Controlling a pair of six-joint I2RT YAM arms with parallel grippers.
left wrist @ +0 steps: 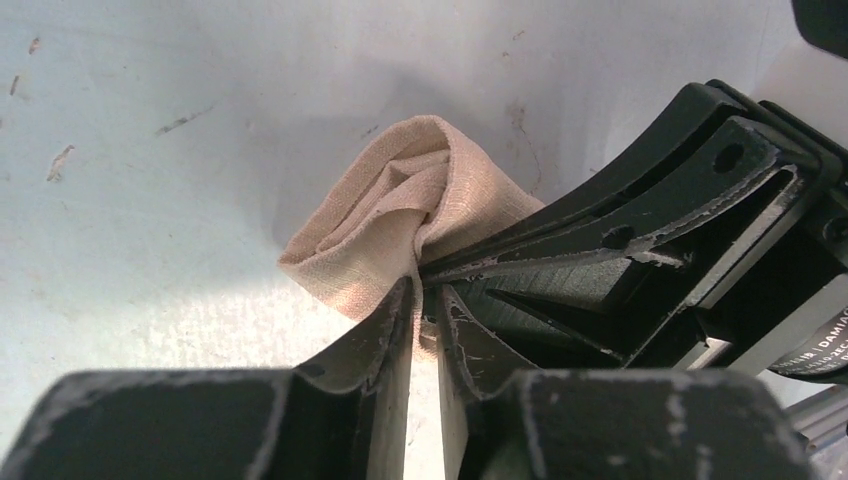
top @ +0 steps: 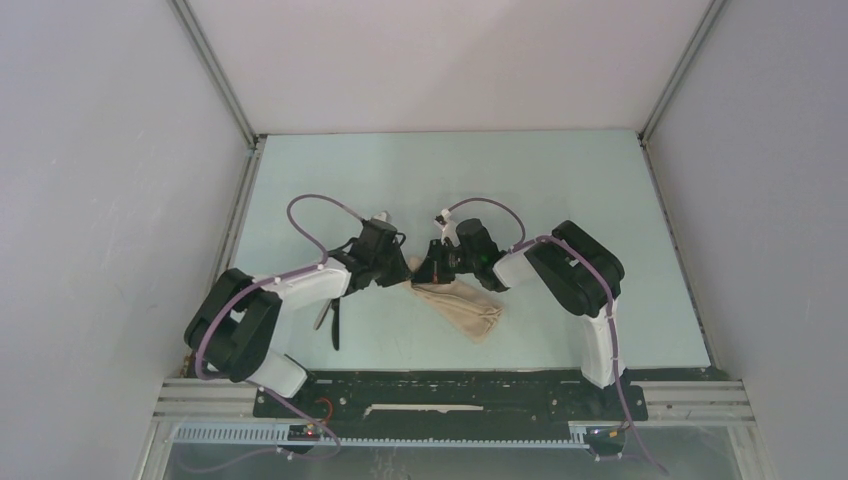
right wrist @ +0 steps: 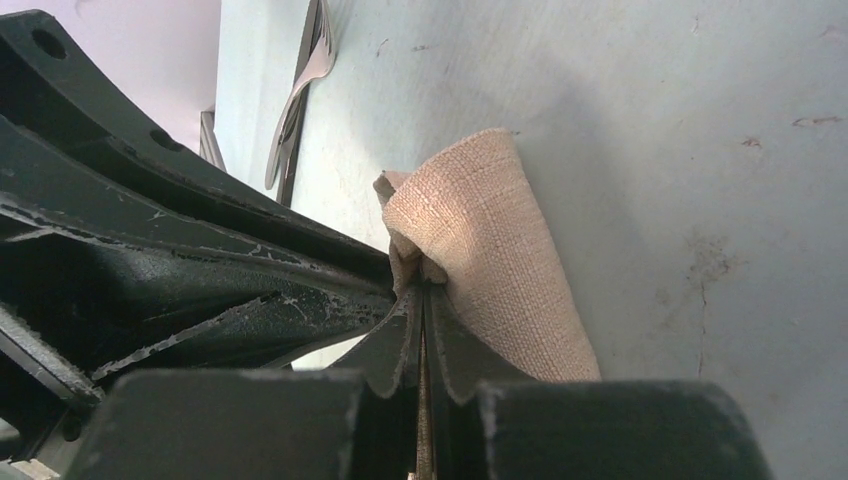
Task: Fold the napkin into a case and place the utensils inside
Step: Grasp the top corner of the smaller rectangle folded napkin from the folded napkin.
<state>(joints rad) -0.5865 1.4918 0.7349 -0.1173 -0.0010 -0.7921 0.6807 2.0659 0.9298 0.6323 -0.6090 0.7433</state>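
Observation:
The beige napkin [top: 468, 308] lies crumpled on the table, its far end lifted where both grippers meet. My right gripper [top: 424, 268] is shut on a rolled fold of the napkin [right wrist: 490, 230], its jaws [right wrist: 425, 295] pressed together on the cloth. My left gripper [top: 403, 266] faces it from the other side. Its jaws [left wrist: 428, 292] stand a narrow gap apart, with a napkin [left wrist: 400, 210] edge lying in the gap along one finger. The black knife [top: 336, 326] and silver fork [top: 321, 318] lie side by side under the left arm. The fork [right wrist: 298, 92] also shows in the right wrist view.
The two grippers are nearly tip to tip, and the right fingers [left wrist: 640, 230] take up the right part of the left wrist view. White enclosure walls stand around the pale blue table [top: 560, 190]. The arm bases sit on a black rail [top: 440, 392] at the near edge.

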